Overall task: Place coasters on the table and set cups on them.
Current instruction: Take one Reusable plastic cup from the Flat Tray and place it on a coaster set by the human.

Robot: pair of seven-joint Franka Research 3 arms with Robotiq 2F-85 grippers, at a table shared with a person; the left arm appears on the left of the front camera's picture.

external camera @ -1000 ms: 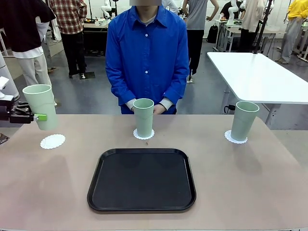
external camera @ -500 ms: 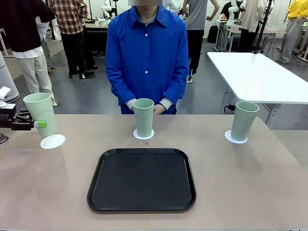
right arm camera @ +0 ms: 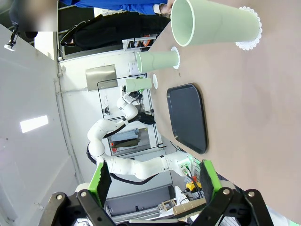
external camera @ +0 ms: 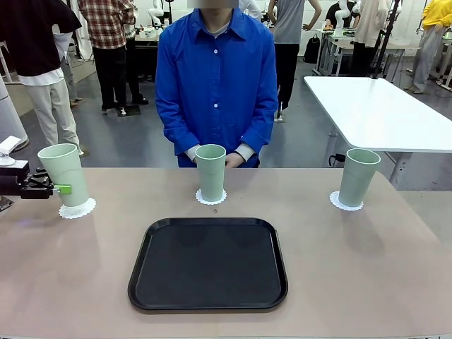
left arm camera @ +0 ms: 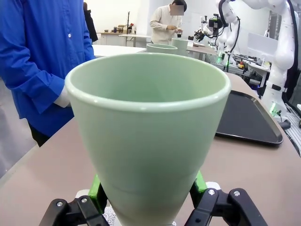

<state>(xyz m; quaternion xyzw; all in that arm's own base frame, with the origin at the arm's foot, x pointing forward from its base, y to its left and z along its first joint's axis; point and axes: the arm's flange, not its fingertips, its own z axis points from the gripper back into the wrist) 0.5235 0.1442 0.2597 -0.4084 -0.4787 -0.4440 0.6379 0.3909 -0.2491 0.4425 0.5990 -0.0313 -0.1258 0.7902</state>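
Front view: the left gripper [external camera: 62, 188] comes in at the table's [external camera: 367, 268] left edge, jaws clamped on the lower half of a mint-green cup [external camera: 64, 173]. That cup stands upright on a lacy white coaster [external camera: 77, 208] directly below the jaws; whether its base fully rests there is hard to tell. Well off to the jaws' right, a second cup [external camera: 210, 171] sits on its coaster [external camera: 211, 198] before a person in a blue shirt [external camera: 215, 81], and a third cup [external camera: 359, 176] stands on a coaster [external camera: 345, 203] near the far right edge. A black tray [external camera: 208, 264] lies between, nearer the camera.

Left wrist view: green pads [left arm camera: 97, 189] press both sides of the cup [left arm camera: 146, 127], which rises between the jaws; the tray [left arm camera: 247, 118] lies beyond to the right.

Right wrist view: the right gripper [right arm camera: 153, 176] has its jaws wide apart, empty, well away from the three cups on coasters ahead, the nearest cup [right arm camera: 214, 24] farthest up.
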